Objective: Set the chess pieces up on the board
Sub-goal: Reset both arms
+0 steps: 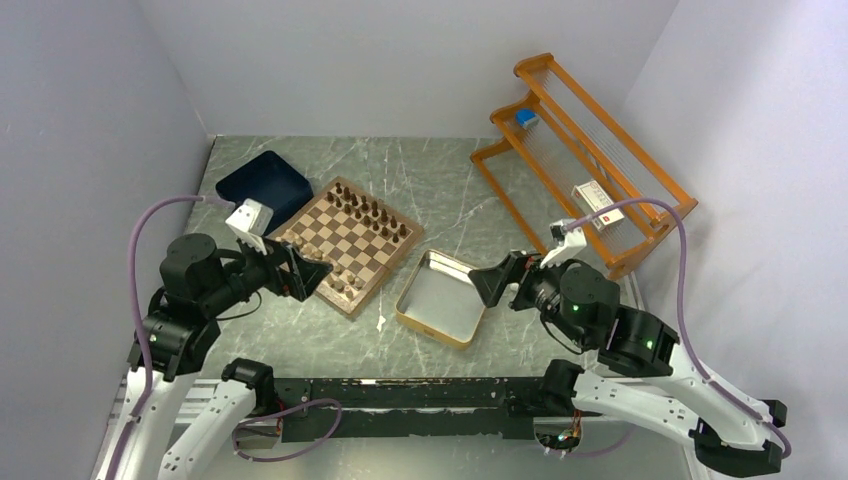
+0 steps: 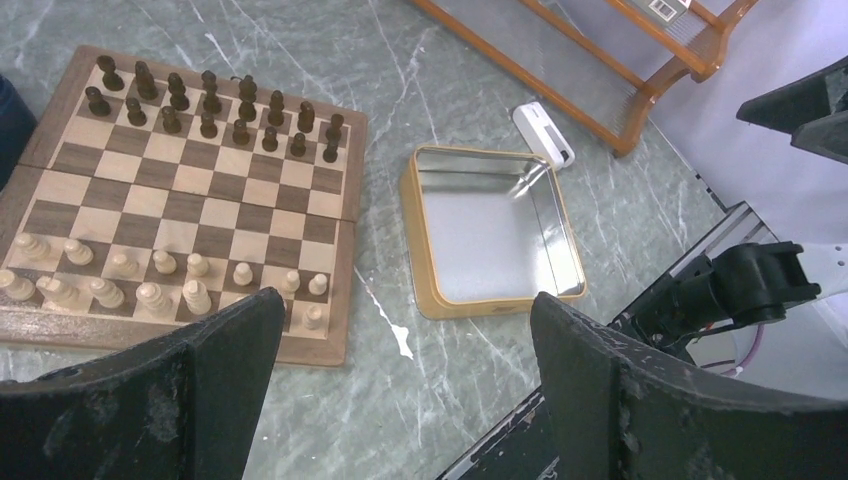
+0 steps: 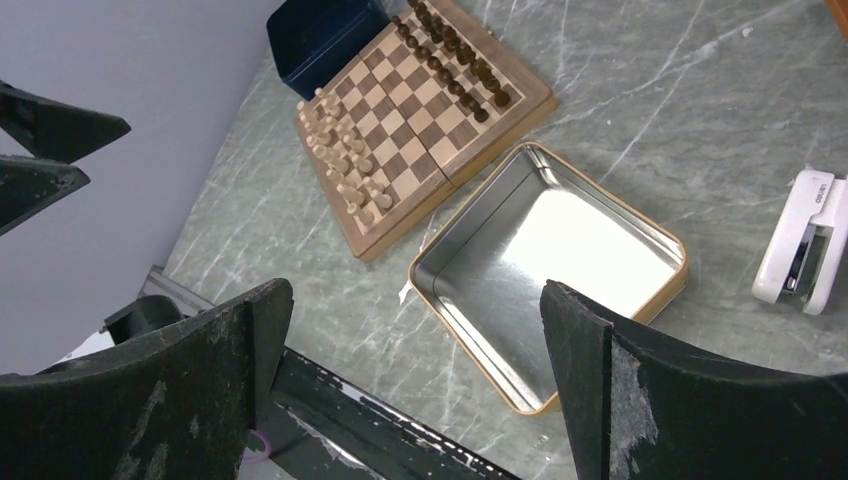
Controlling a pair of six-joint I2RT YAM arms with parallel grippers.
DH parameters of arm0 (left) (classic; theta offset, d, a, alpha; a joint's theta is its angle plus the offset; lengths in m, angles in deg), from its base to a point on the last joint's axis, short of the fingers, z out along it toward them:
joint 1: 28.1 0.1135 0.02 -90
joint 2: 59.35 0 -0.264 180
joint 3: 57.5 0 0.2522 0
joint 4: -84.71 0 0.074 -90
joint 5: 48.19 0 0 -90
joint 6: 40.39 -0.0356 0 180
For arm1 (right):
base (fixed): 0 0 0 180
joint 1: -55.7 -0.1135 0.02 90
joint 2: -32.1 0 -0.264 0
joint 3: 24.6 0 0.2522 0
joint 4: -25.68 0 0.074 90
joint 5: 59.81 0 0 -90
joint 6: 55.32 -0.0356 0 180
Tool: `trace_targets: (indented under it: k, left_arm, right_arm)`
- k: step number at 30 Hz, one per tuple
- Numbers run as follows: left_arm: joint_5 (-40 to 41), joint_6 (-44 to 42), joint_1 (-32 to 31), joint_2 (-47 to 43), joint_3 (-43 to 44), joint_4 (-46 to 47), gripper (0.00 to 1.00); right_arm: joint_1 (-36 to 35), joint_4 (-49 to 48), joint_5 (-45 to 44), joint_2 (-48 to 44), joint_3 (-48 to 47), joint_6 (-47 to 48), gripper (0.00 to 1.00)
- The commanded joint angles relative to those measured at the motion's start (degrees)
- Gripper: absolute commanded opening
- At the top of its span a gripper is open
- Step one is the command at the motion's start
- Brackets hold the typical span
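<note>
The board [image 1: 345,240] lies left of centre on the marbled table. Dark chess pieces [image 2: 215,105] fill its two far rows. Pale chess pieces [image 2: 150,280] stand in the two near rows. The middle squares [image 2: 200,205] are bare. My left gripper [image 1: 310,270] hovers over the board's near edge. It is wide open [image 2: 405,310], with nothing between its fingers. My right gripper [image 1: 490,280] hangs above the tin's right side, also open [image 3: 415,295] and holding nothing. The right wrist view shows the board [image 3: 415,100] and the pale pieces [image 3: 345,160] too.
A silver gold-rimmed tin [image 1: 445,295] sits with nothing in it right of the board. A navy tray [image 1: 262,185] lies behind the board's left corner. An orange wooden rack [image 1: 590,160] stands at the back right. A white stapler [image 3: 808,240] lies near the tin.
</note>
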Motion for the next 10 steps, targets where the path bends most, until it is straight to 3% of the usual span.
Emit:
trace_targets:
  k: [1, 10]
  left_arm:
    - [2.0, 0.5, -0.4, -1.1, 0.5, -3.9, 0.97]
    - [3.0, 0.2, -0.7, -1.0, 1.0, -4.3, 0.97]
  right_arm:
    - [-0.1, 0.7, -0.6, 0.4, -2.5, -0.8, 1.0]
    - [0.0, 0.5, -2.2, 0.1, -2.1, -2.9, 1.0]
